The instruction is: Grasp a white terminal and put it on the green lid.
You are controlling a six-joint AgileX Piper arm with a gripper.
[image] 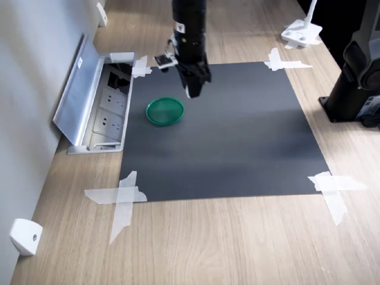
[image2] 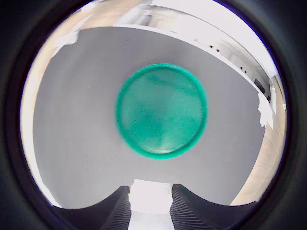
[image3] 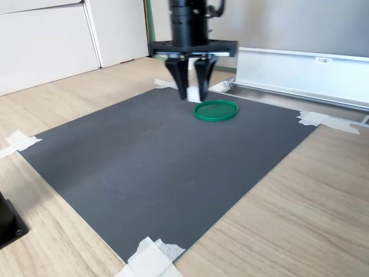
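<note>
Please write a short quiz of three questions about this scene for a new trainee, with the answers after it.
1. True or false: the green lid already has something lying on it.
2. What is the gripper holding between its fingers? A) a strip of tape B) the white terminal C) nothing
3. On what surface does the lid rest?

Key
1. False: in the wrist view the lid is bare.
2. B: the white piece sits between the closed fingers.
3. On the dark mat, which is taped at its corners to the wooden table.
</note>
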